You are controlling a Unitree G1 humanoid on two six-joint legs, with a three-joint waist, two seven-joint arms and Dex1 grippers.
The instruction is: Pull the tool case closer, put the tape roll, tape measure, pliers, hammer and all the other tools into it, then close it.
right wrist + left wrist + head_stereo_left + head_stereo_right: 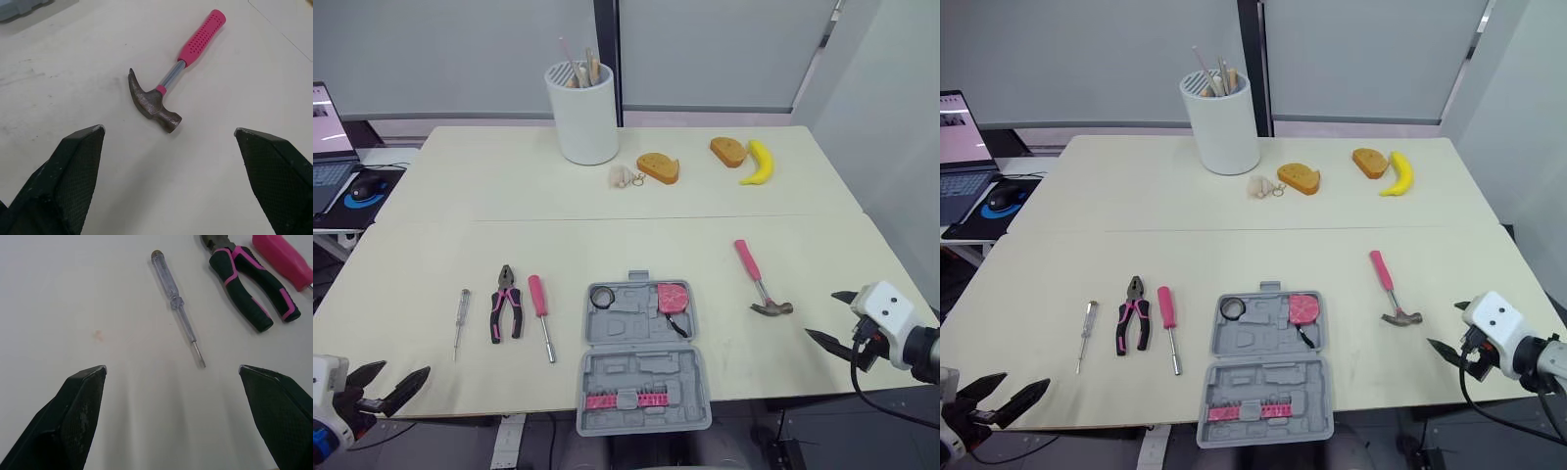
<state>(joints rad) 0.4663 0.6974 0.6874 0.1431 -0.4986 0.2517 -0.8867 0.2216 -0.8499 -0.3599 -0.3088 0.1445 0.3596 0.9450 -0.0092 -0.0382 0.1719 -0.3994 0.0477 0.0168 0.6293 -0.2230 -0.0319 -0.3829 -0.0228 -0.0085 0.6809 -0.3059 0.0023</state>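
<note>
Head of the pliers (242, 290) cropped, tool case (19, 7) cut to a corner, laptop (328, 147) partly cropped

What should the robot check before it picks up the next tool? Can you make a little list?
1. Case open and close to the front edge of the table: ok.
2. Right gripper open and empty: ok.
3. Left gripper open and empty: ok.
4. Hammer lying free on the table, just ahead of the right gripper, nothing on it: ok.
5. Tape roll and tape measure inside the case: ok.
6. All tools packed: not ok. The hammer, pliers, pink screwdriver and clear screwdriver lie outside the case.
</note>
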